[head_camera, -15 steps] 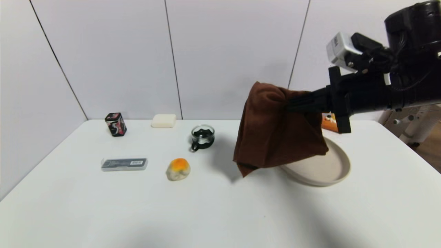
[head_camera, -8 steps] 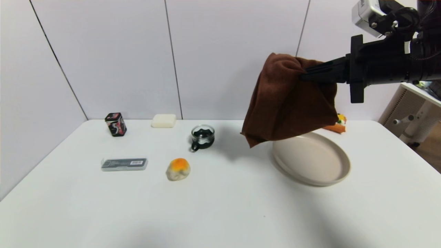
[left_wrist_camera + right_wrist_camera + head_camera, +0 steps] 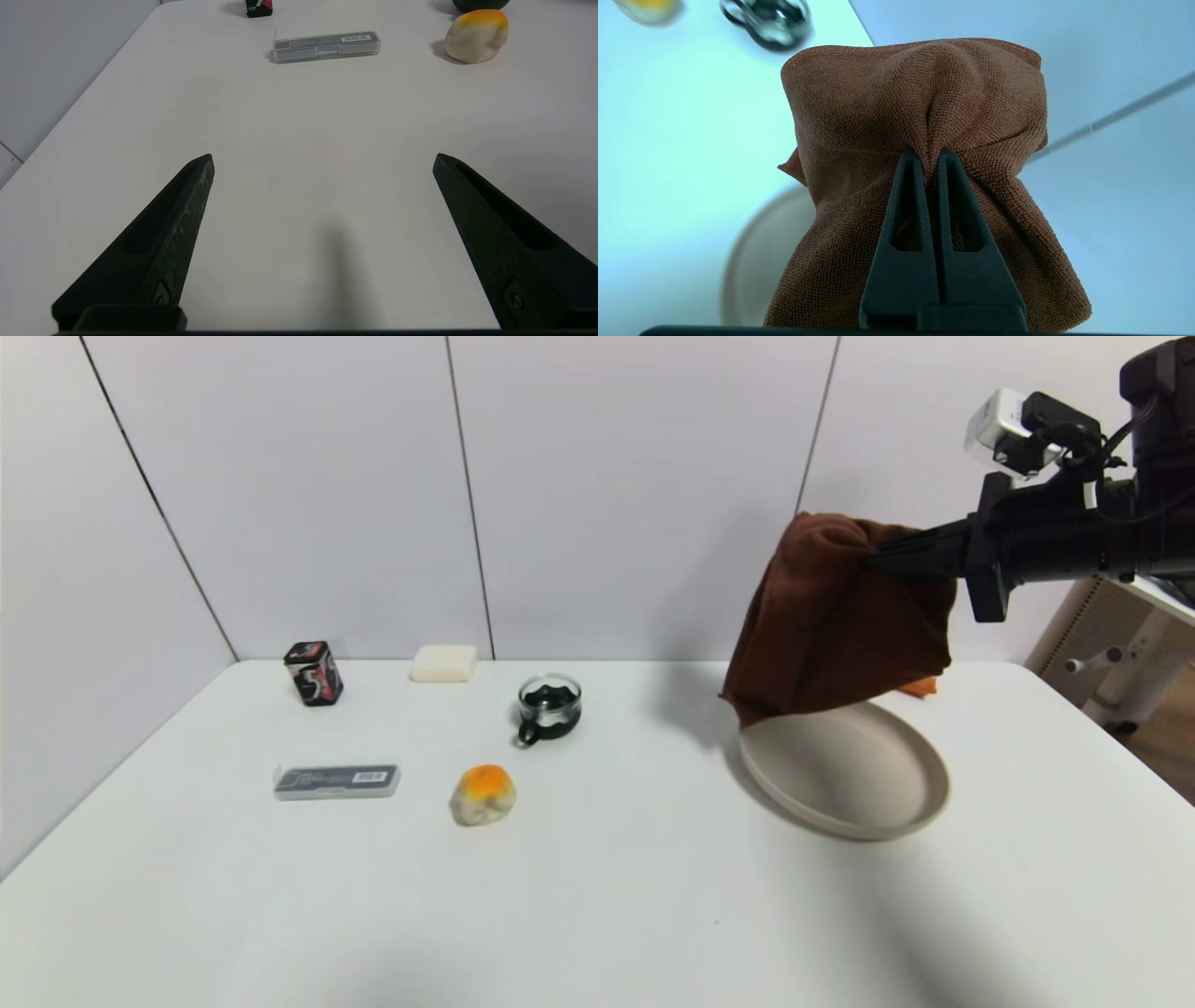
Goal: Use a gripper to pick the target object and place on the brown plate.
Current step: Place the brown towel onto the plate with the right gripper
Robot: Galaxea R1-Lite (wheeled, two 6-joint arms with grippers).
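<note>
Hanging in mid-air above the far rim of the brown plate (image 3: 845, 775), near the desk's far right corner: the dark brown terry towel (image 3: 836, 616), bunched at its top and draping down in loose folds, lowest corner just over the plate's far left rim without clearly touching it. Pinched at that gathered top by the right gripper (image 3: 882, 558), fingers pressed together on a fold of cloth, arm reaching in level from the right edge. Probably held high so the drooping corners clear the rim before being lowered onto the dish; probably gripped at one bunched point because soft cloth gives no firmer hold. Judged as the carry stage, release not yet made, with more travel toward the plate's middle likely needed so the cloth does not slump over the edge. Seen only from the right wrist: the two fingers (image 3: 906, 205) closed tight, the fabric puckering where they bite. Seen only from the head: the towel's height over the plate, and an orange object (image 3: 920, 687) half hidden behind it. Parked low over the near left part of the desk: the left gripper (image 3: 322, 161), fingers spread wide, holding nothing. Farther left, well apart from the plate: a glass cup (image 3: 550, 707), an orange-topped smooth, lumpy bun, a clear flat case (image 3: 337, 781), a white soap-like block (image 3: 443, 663) and a small dark tin (image 3: 314, 673).
</note>
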